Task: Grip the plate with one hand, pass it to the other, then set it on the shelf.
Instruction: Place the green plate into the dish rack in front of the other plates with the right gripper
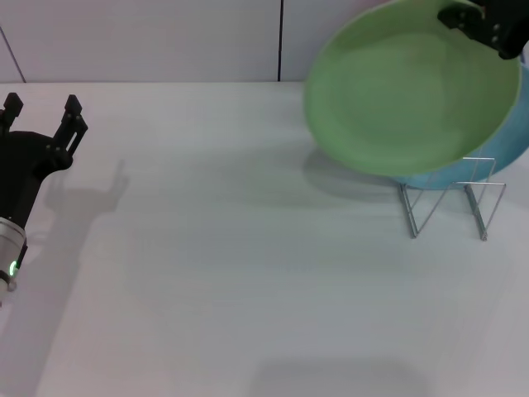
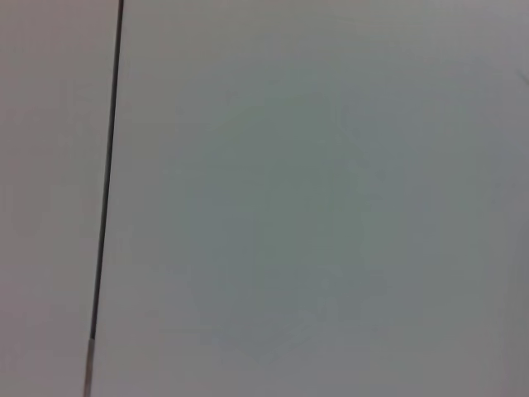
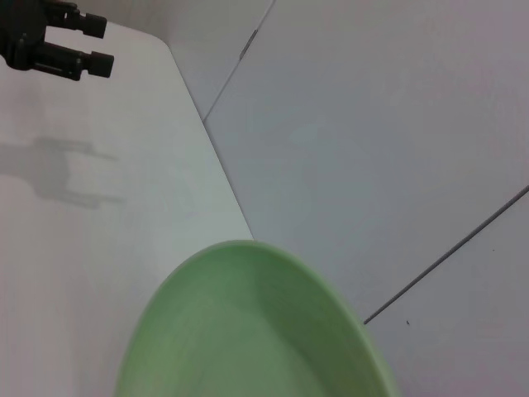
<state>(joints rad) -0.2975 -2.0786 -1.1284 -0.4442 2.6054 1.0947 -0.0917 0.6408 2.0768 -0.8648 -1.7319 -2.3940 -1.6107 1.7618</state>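
The light green plate (image 1: 409,91) hangs tilted in the air at the far right, its hollow face toward me. My right gripper (image 1: 464,21) is shut on its upper rim. The plate's lower edge is just above the silver wire shelf (image 1: 450,203), and I cannot tell whether they touch. The right wrist view shows the plate's (image 3: 248,331) rim and inner face up close. My left gripper (image 1: 43,107) stands open and empty at the far left, well away from the plate. It also appears far off in the right wrist view as the left gripper (image 3: 99,45).
A light blue plate (image 1: 500,157) leans in the shelf behind the green one. The white table (image 1: 231,273) stretches between the two arms. A wall with a dark vertical seam (image 1: 280,40) runs along the back. The left wrist view shows only wall and a seam (image 2: 106,190).
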